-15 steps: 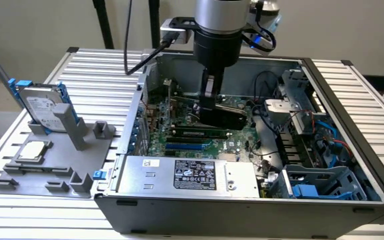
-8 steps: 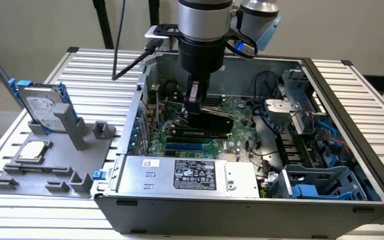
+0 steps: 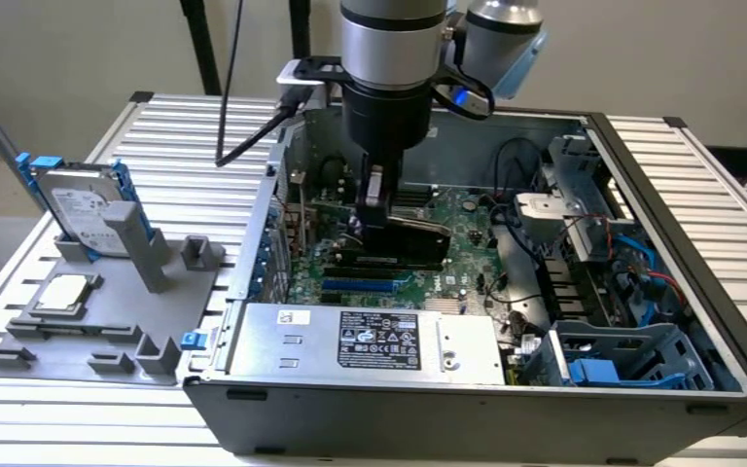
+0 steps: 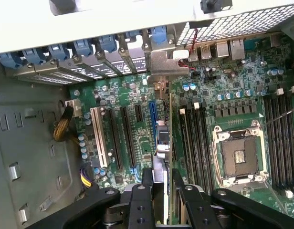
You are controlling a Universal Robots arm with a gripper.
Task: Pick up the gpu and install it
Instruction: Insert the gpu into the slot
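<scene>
1. Your gripper point(image 4: 162, 195) pinches the gpu point(image 4: 164, 148) between its jaws, holding it on edge so that, as it looks, its connector side faces the motherboard point(image 4: 132, 90).
2. The gpu sits low inside the case point(image 3: 478, 413), its bracket point(image 4: 161, 62) toward the rear slot covers point(image 4: 75, 71), just beside the blue slot point(image 4: 152, 119); you cannot tell whether it is seated.

Power supply label point(image 3: 380, 341): print not legible.

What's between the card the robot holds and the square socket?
In the wrist view, long black slots lie between the gpu and the socket.
</scene>
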